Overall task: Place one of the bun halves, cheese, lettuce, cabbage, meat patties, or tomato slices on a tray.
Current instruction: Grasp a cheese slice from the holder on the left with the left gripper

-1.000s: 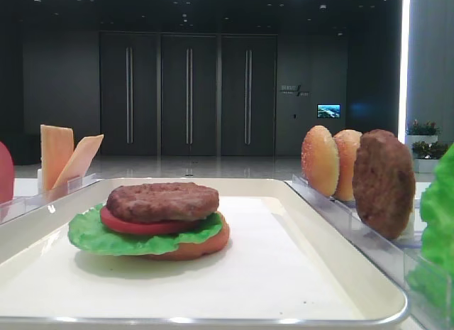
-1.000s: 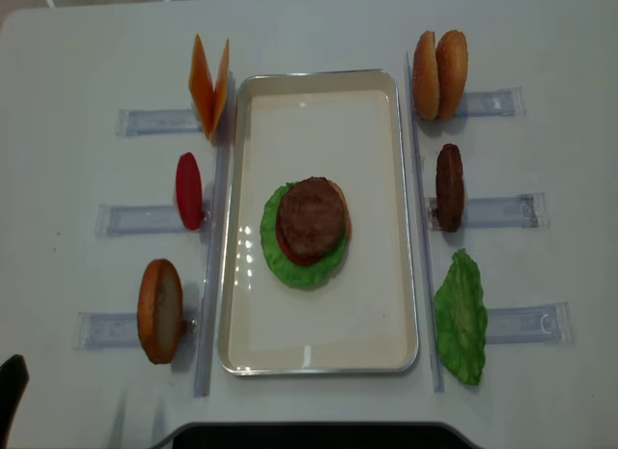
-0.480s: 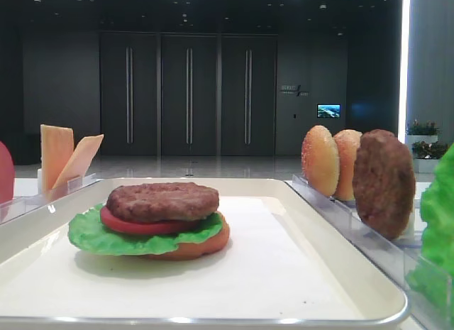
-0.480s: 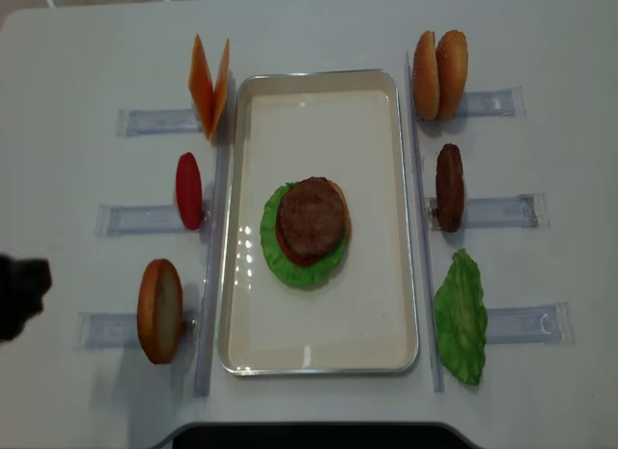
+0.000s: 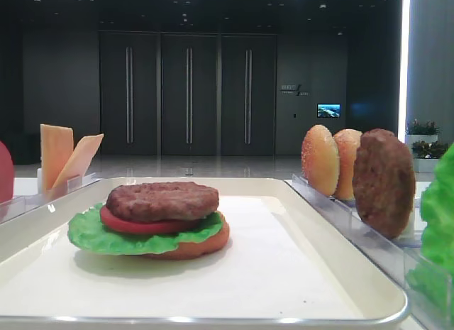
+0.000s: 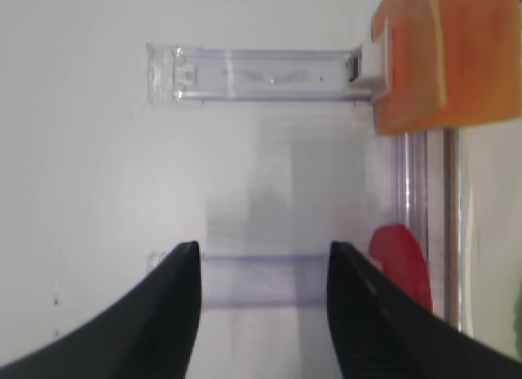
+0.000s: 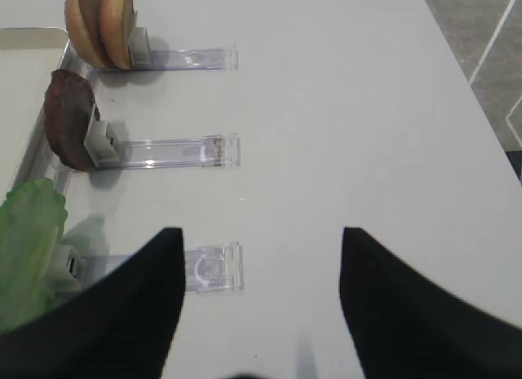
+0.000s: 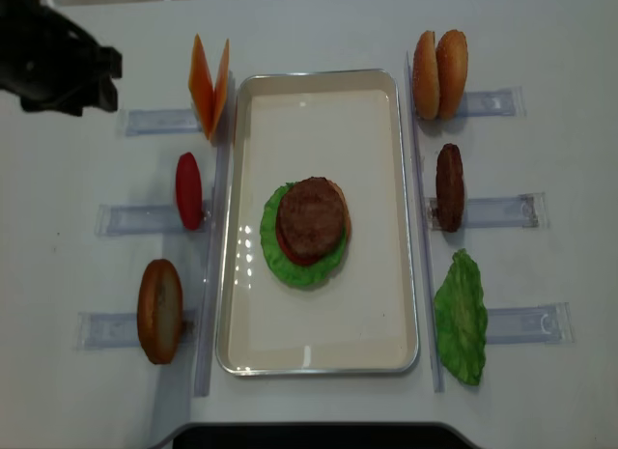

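A cream-white tray point(image 8: 319, 357) lies lengthwise in the middle of a white table point(image 8: 541, 43), seen from straight above. On it sits a partial burger: a flat orange-brown bottom bun point(image 5: 202, 243), a ruffled lettuce leaf point(image 8: 280, 261), a red tomato slice point(image 5: 135, 223) and a brown meat patty point(image 8: 312, 215) on top. The low side view shows these layers stacked one on another, which the overhead view flattens. Clear plastic racks point(image 8: 502, 212) flank the tray. Left of it stand two cheese slices point(image 8: 209, 85) leaning apart in a V, a spare tomato slice point(image 8: 189, 190) on edge, and a bun half point(image 8: 160, 310). Right of it stand two sesame bun halves point(image 8: 440, 73) pressed together, a second patty point(image 8: 449, 186) on edge, and a second lettuce leaf point(image 8: 462, 317). Only the overhead view shows the left arm point(image 8: 53, 53), a dark shape at the top left corner, near the cheese rack. Its wrist camera shows the left gripper point(image 6: 263, 306) with its two dark fingers point(image 6: 167, 314) parted at a middling width, nothing between them, hanging over a rack with the cheese at upper right. The right gripper point(image 7: 261, 306) appears only in its own wrist view, spread wide and holding nothing, above the table beside the lettuce rack.
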You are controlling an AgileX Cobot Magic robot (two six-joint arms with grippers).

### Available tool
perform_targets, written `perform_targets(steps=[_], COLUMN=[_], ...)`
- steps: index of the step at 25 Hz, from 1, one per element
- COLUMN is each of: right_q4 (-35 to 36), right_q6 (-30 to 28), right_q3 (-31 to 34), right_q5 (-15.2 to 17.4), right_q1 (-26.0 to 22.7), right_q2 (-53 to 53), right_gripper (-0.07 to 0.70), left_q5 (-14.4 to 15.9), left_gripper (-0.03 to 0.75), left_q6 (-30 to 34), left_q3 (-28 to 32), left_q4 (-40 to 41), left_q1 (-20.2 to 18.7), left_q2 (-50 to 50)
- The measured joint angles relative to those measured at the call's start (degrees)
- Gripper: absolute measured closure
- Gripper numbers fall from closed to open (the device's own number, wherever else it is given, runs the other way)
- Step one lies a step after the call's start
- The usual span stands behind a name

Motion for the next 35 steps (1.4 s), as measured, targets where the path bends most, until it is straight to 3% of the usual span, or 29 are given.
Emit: perform_targets(steps=[5, 9, 11, 17, 23, 35], right_q4=[0.0, 0.0, 0.0, 0.0, 0.0, 0.0], right_q6=[0.0, 0.0, 0.0, 0.0, 0.0, 0.0], right_q3=[0.0, 0.0, 0.0, 0.0, 0.0, 0.0], right_q5=[0.0, 0.0, 0.0, 0.0, 0.0, 0.0], right_q1=[0.0, 0.0, 0.0, 0.0, 0.0, 0.0], right_q2=[0.0, 0.0, 0.0, 0.0, 0.0, 0.0], right_gripper=[0.23, 0.23, 0.23, 0.23, 0.23, 0.23], left_q5=[5.6, 7.3, 7.8, 8.0, 5.3, -2.4], left_gripper=[0.334, 0.334, 0.334, 0.334, 0.334, 0.334], left_q6=[0.3, -1.4, -3.5, -13.3, -20.2, -21.2], left_q3=[-14.5, -21.8, -22.9, -23.3, -23.4, -23.4], left_q4=[0.0, -0.2, 0.2, 4.1, 5.2, 5.0], left_q1=[0.0, -0.7, -2.4, -12.0, -14.6, -14.6], left_q2=[13.3, 16.5, 16.9, 17.8, 17.9, 24.8])
